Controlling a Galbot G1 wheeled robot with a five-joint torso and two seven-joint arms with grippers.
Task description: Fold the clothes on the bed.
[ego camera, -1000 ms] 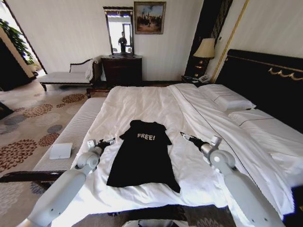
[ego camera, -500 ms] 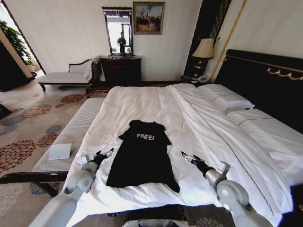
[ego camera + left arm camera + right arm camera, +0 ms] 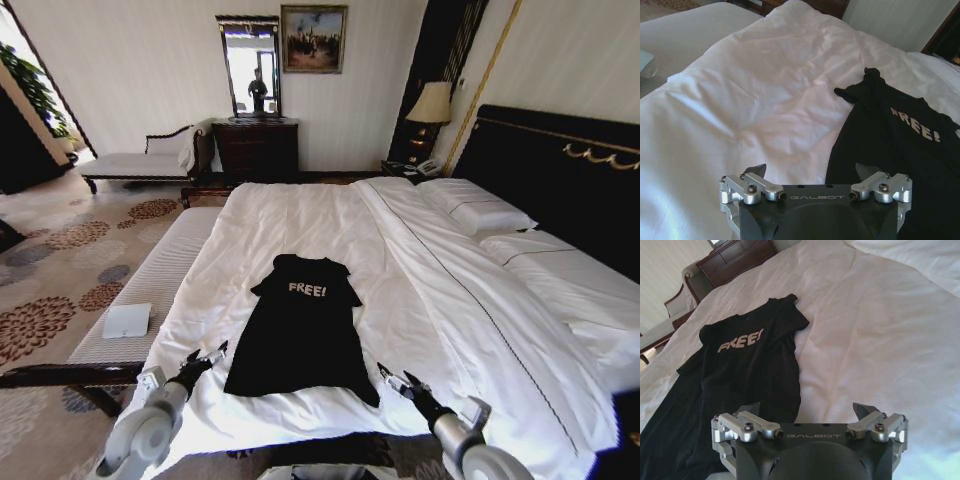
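The clothes are one black T-shirt [image 3: 303,330] with white "FREE!" lettering, lying flat on the white bed [image 3: 300,215] with its hem toward me. My left gripper [image 3: 207,358] hovers open just off the shirt's lower left corner. Off the lower right corner, my right gripper [image 3: 393,378] is open too. In the left wrist view the left gripper [image 3: 811,172] holds nothing, with the T-shirt [image 3: 890,145] beyond one finger. In the right wrist view the right gripper [image 3: 807,411] is spread over the sheet beside the T-shirt [image 3: 745,365].
A pale ribbed bench [image 3: 160,275] runs along the bed's left side with a flat white object [image 3: 128,320] on it. Pillows [image 3: 480,212] and the dark headboard [image 3: 560,170] are at the right. A dresser [image 3: 258,148], a lamp [image 3: 433,102] and a chaise [image 3: 140,160] stand at the far wall.
Both arms have drawn back toward me, from beside the shirt's chest to beside its hem. The shirt has not moved.
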